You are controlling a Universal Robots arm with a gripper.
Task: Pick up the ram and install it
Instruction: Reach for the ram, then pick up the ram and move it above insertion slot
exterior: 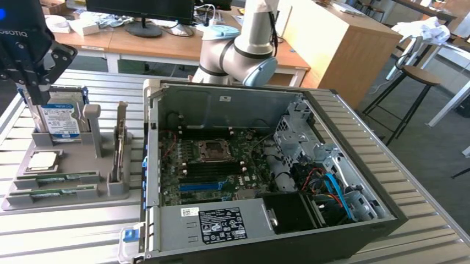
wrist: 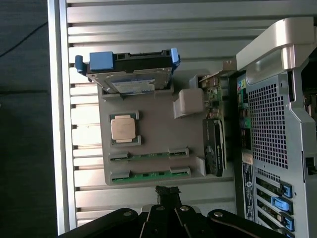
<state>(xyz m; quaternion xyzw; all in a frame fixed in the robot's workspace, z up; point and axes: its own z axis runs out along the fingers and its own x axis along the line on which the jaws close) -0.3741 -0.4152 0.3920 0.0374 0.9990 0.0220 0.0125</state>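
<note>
With the gripper (exterior: 33,88) shut and holding nothing over the tray (exterior: 74,160), probably best to open wide and line up along the ram (exterior: 55,191) standing on edge at the tray's near end, on the exterior view's left of the computer (exterior: 220,107).

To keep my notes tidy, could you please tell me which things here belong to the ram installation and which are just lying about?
Job: ram stick, second ram stick beside it, motherboard in the open computer case, shut pincer.
Lying about: hard drive, processor, upright card, monitor, stool.
</note>
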